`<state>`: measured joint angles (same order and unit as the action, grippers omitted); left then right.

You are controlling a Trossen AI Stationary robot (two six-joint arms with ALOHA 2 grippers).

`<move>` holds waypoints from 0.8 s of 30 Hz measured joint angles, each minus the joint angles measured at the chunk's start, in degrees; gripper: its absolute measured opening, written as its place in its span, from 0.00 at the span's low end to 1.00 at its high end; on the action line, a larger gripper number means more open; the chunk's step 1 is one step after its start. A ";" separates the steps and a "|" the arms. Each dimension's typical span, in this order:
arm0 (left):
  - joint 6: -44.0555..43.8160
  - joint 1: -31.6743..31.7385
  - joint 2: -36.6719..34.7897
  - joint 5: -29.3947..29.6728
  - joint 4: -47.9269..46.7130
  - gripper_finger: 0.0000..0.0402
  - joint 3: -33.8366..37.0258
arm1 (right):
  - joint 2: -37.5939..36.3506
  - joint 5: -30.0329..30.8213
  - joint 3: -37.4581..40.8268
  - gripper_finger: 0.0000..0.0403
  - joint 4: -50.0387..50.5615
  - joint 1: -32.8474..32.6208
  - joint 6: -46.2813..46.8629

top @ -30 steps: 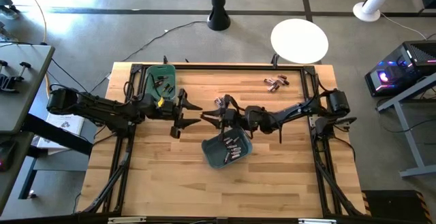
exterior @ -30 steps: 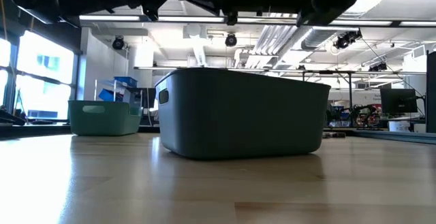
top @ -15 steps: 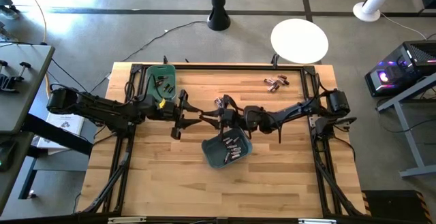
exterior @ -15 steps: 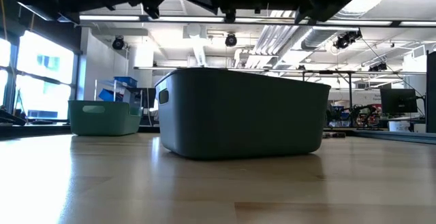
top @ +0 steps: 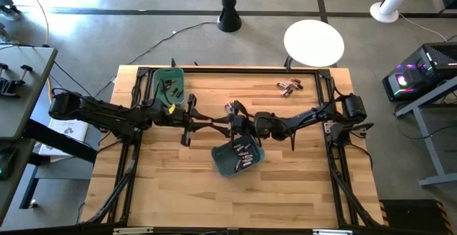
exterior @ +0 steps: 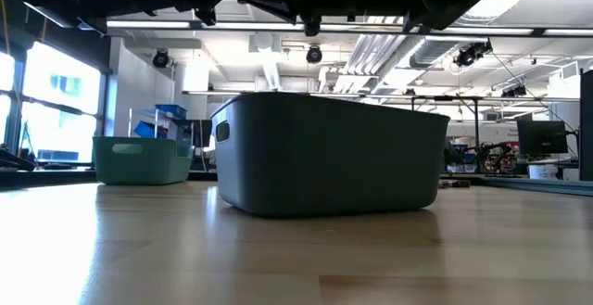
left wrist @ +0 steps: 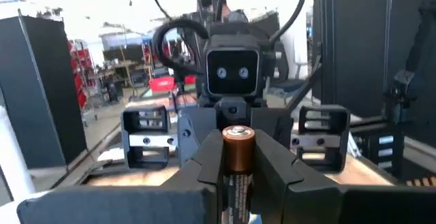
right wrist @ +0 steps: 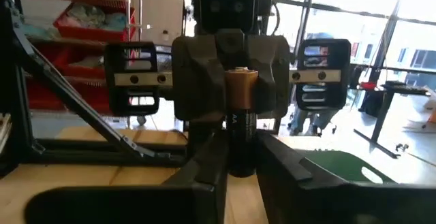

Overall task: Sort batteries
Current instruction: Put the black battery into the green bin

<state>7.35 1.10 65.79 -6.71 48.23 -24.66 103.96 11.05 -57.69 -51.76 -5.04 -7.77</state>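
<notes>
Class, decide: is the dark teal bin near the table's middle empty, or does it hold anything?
Not empty. The high view shows several batteries lying inside the dark teal bin.

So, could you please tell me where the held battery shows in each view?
High: battery, hardly visible, up-left of the bin.
Low: not visible.
Left wrist: centre, upright.
Right wrist: centre.
Landmark: the bin, also mid-picture in the low view.
</notes>
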 joint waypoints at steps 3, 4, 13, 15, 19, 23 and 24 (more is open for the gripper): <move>-0.95 -0.04 -0.75 4.14 -6.15 0.09 -1.30 | -0.70 4.59 0.00 0.24 2.78 0.12 0.69; -1.35 0.00 -1.44 6.80 -9.94 0.09 -2.32 | -1.29 8.12 0.00 0.27 4.44 0.12 1.45; -3.53 5.10 -4.61 39.66 -61.74 0.09 -17.94 | -8.59 25.82 0.04 0.40 34.42 -0.13 10.29; -6.32 10.81 -3.99 39.89 -68.79 0.09 -18.88 | -8.94 25.79 0.07 0.40 37.43 -0.59 13.03; -11.16 24.80 -4.05 36.80 -78.09 0.09 -18.92 | -8.87 26.01 0.07 0.40 40.66 -2.42 14.74; -12.24 37.91 -3.76 25.63 -80.31 0.09 -18.89 | -8.87 26.33 0.07 0.40 41.65 -4.30 14.48; -11.97 40.49 -3.32 22.12 -80.02 0.09 -18.91 | -8.87 26.51 0.07 0.40 41.67 -4.67 13.89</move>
<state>-4.62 41.59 62.46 15.42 -31.80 -43.57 95.09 37.55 -57.63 -10.09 -9.72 6.12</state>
